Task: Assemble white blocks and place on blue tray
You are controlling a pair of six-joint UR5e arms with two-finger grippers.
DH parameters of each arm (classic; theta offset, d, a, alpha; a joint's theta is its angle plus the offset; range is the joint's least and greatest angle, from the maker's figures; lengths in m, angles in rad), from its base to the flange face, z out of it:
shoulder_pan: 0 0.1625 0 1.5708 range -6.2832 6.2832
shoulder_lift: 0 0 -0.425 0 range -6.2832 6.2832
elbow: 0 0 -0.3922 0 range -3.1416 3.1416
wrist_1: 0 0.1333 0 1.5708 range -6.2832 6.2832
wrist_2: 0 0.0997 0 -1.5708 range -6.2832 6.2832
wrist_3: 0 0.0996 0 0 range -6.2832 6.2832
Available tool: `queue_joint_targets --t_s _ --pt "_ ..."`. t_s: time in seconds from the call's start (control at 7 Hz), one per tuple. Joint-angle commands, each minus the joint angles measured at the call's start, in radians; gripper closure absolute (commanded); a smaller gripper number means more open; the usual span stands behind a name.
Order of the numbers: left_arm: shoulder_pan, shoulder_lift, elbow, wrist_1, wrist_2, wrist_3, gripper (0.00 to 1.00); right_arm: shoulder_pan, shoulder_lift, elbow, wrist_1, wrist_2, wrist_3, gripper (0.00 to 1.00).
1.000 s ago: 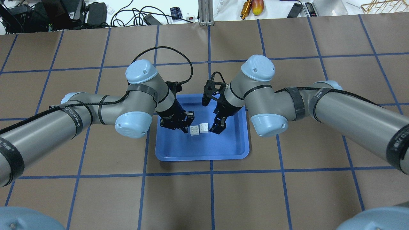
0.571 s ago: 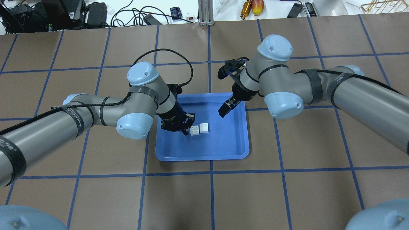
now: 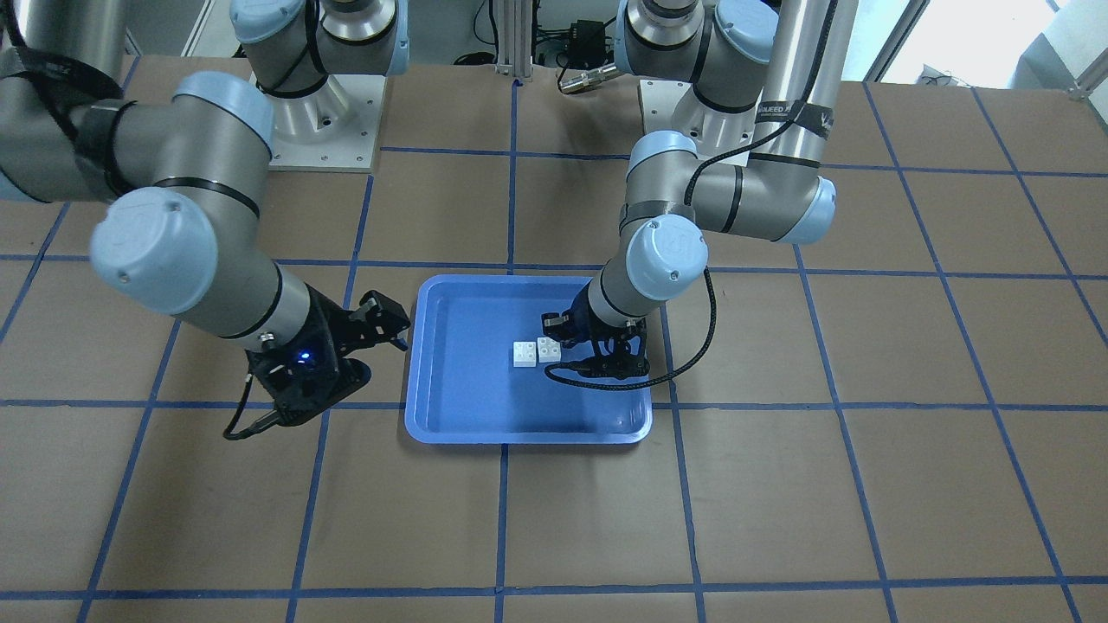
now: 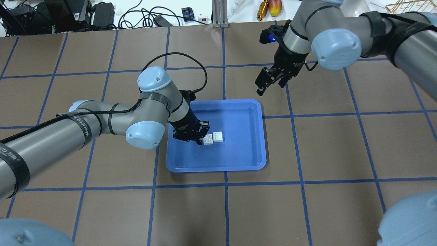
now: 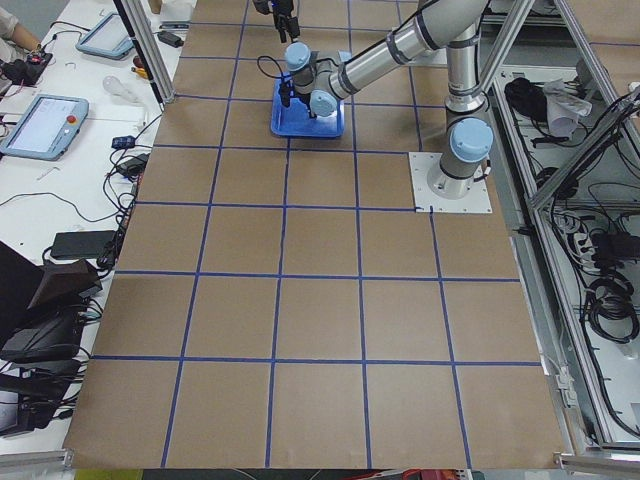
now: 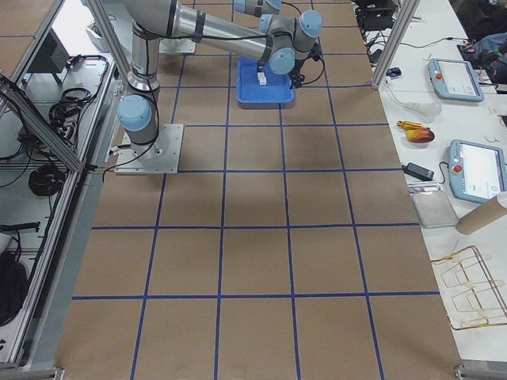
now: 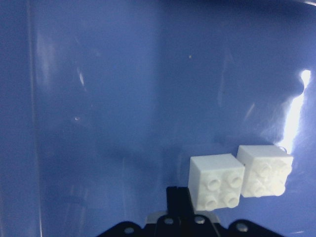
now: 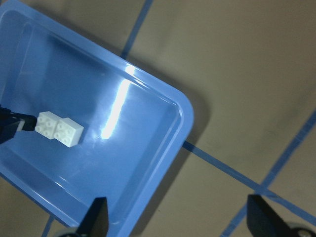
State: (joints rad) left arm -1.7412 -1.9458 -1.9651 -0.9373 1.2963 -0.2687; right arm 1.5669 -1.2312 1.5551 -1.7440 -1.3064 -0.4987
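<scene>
the two white blocks sit side by side, touching, studs up, in the blue tray. my left gripper is down in the tray against one block; i cannot tell how wide it stands. my right gripper hangs wide apart and empty, off past the tray's far corner.

Pretty clearly a robotics lab: two robot arms bolted to metal base plates on a table papered brown and gridded with blue tape. Teach pendants sit on white side benches, and there are cable tangles and aluminium framing round the edges.
</scene>
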Motion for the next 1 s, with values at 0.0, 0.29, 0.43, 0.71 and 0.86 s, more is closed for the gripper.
queue_joint_targets --t_s 0.0,0.29,0.43,0.71,0.86 --pt "-0.012 -0.001 0.000 0.002 0.001 -0.010 1.00 -0.067 -0.004 -0.081 0.099 -0.115 0.108 0.00" --pt "-0.014 -0.005 0.003 0.002 0.000 -0.009 1.00 -0.076 -0.027 -0.142 0.225 -0.126 0.166 0.00" --pt "-0.014 -0.010 0.006 0.009 0.001 0.000 1.00 -0.076 -0.063 -0.148 0.265 -0.132 0.343 0.00" --pt "-0.015 -0.021 0.008 0.038 0.000 -0.003 1.00 -0.073 -0.137 -0.141 0.268 -0.177 0.564 0.00" --pt "-0.017 -0.021 0.006 0.047 0.000 -0.004 1.00 -0.070 -0.148 -0.145 0.270 -0.177 0.583 0.00"
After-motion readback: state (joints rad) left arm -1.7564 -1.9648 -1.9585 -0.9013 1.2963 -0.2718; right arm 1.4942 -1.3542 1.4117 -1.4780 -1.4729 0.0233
